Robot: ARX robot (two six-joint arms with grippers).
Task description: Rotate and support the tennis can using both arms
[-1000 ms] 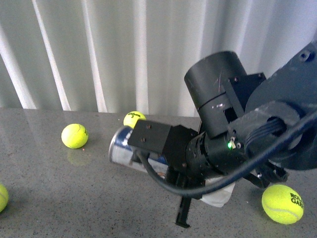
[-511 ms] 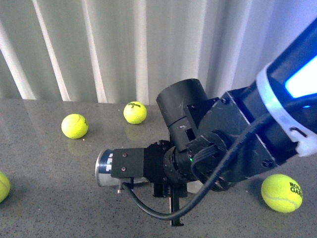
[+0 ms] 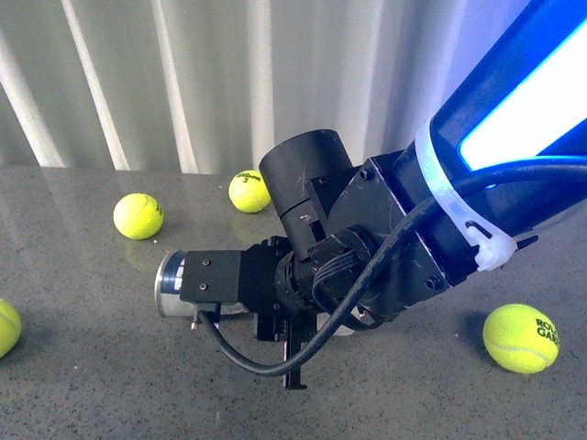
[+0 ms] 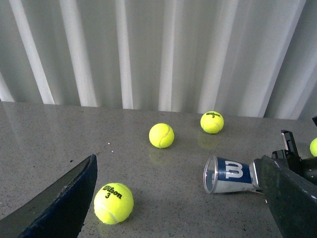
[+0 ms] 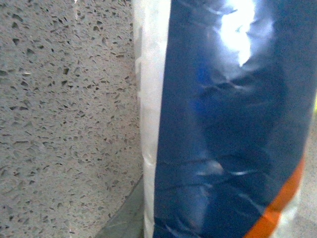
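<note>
The right hand (image 3: 286, 335) is clamped across the tennis can (image 3: 174, 282), one finger showing on the near side and the other hidden behind the tube. The can lies on its side on the desk (image 3: 83, 367), silver rim towards the robot's left, and in the right wrist view its blue and orange label (image 5: 218, 124) fills the middle and right of the frame. The left hand (image 4: 177, 166) is spread apart, holds nothing, and faces the can's open mouth (image 4: 229, 174) from well off. To do the turn well, I would swing the can slowly about the gripped end. The left hand should come in low under or around the rim end before much weight is lifted, since a one-ended hold on a smooth tube is likely to slip or twist. There is bare desk in front of the rim. One ball (image 3: 138, 215) lies near it on the far side, another (image 3: 249, 191) sits just behind the right arm (image 3: 514, 137), and a third (image 4: 113, 203) lies close below the left hand. The curtain (image 3: 183, 82) closes off the far edge, and the near edge is not in view.
</note>
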